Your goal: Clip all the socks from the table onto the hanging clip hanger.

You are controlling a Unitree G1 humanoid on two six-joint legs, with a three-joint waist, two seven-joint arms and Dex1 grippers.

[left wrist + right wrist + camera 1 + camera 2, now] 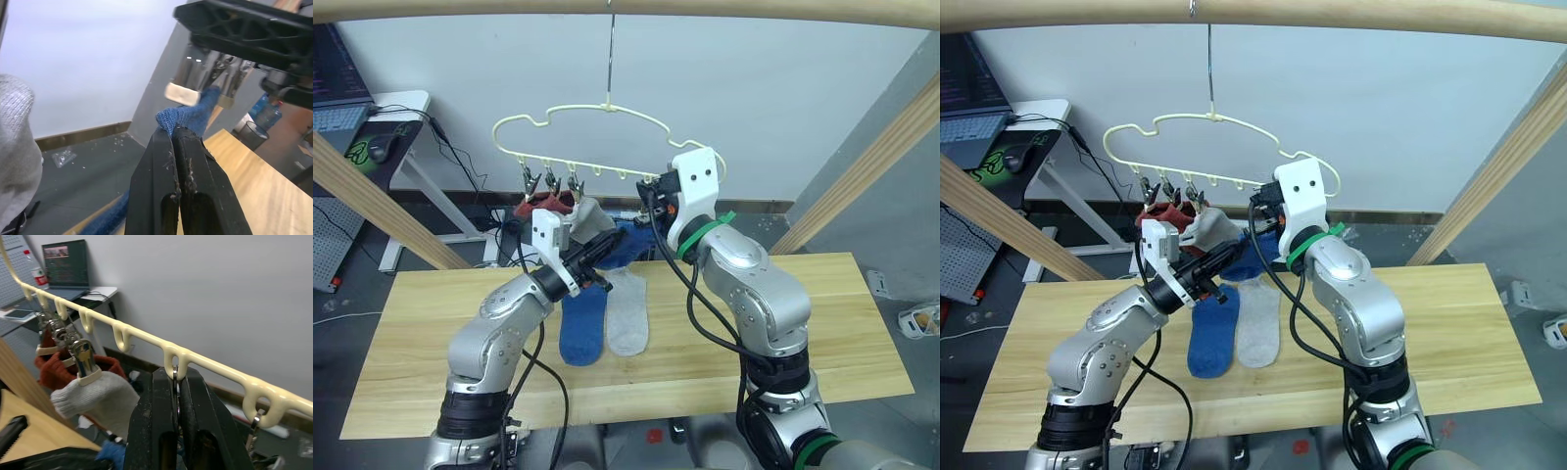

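Jaws (both pinched) under clip hanger (607, 122)

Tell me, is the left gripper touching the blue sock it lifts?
Touching. In the left wrist view the left gripper has its fingers shut on the blue sock edge.

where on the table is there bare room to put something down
Bare table from the grey sock to the right end, and from the blue sock to the left end. Crowded mid-table, where both arms work under the clip hanger.
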